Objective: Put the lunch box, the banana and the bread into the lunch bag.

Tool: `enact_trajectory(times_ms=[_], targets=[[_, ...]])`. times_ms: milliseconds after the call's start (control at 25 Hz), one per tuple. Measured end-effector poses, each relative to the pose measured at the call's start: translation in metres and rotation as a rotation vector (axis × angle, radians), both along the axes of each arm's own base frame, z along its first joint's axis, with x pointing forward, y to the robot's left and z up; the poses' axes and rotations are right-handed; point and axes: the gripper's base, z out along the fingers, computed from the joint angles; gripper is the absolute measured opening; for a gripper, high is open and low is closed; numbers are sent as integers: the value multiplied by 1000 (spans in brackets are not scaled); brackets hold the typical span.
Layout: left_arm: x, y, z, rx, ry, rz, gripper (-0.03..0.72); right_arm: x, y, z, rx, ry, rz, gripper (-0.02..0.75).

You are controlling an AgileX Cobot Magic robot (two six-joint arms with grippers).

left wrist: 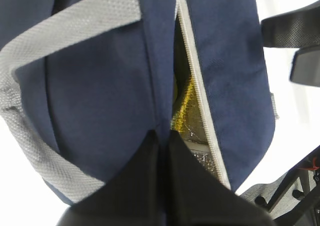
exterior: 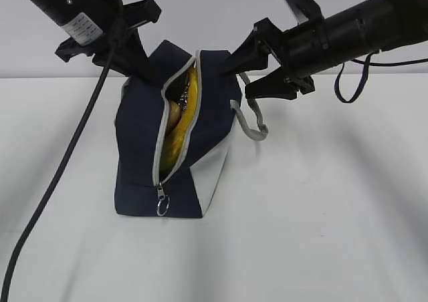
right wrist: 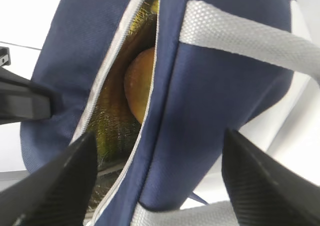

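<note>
The navy lunch bag (exterior: 140, 148) stands on the white table with its zipper open at the top. My left gripper (exterior: 150, 78) is shut on the fabric of the bag's left flap, and its jaws pinch a fold in the left wrist view (left wrist: 162, 133). My right gripper (exterior: 235, 81) is open, with its jaws on either side of the right flap (right wrist: 159, 136). The golden-brown bread (right wrist: 140, 86) lies inside the opening. Yellow, the banana (exterior: 184, 115) or its reflection in the lining, shows through the gap. The lunch box is hidden.
The zipper's ring pull (exterior: 162, 205) hangs at the bag's lower front end. A grey strap handle (exterior: 254, 125) droops off the bag's right side. A black cable (exterior: 60, 168) trails from the left arm down across the table.
</note>
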Motion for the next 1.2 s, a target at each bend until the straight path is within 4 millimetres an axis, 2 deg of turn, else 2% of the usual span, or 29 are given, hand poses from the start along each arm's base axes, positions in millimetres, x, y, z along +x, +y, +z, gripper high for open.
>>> enact_trajectory(times_ms=[280, 360, 440, 520, 600, 720, 960, 1200], targets=[[0, 0, 0, 0, 0, 0, 1, 5, 13, -27, -21, 65, -2, 587], [0, 0, 0, 0, 0, 0, 1, 5, 17, -34, -29, 79, 5, 558], [0, 0, 0, 1, -1, -2, 1, 6, 20, -34, -37, 74, 8, 479], [0, 0, 0, 1, -1, -2, 1, 7, 20, -31, -38, 61, 6, 359], [0, 0, 0, 1, -2, -4, 1, 9, 20, -29, -46, 45, 14, 192], [0, -1, 0, -6, 0, -4, 1, 12, 21, -22, -63, 16, 52, 39], [-2, -8, 3, -58, 1, -5, 1, 15, 19, 1, -158, -13, 150, 10], [-12, -37, 4, -71, -25, -64, 1, 2, 9, 37, -303, -24, 190, 10]])
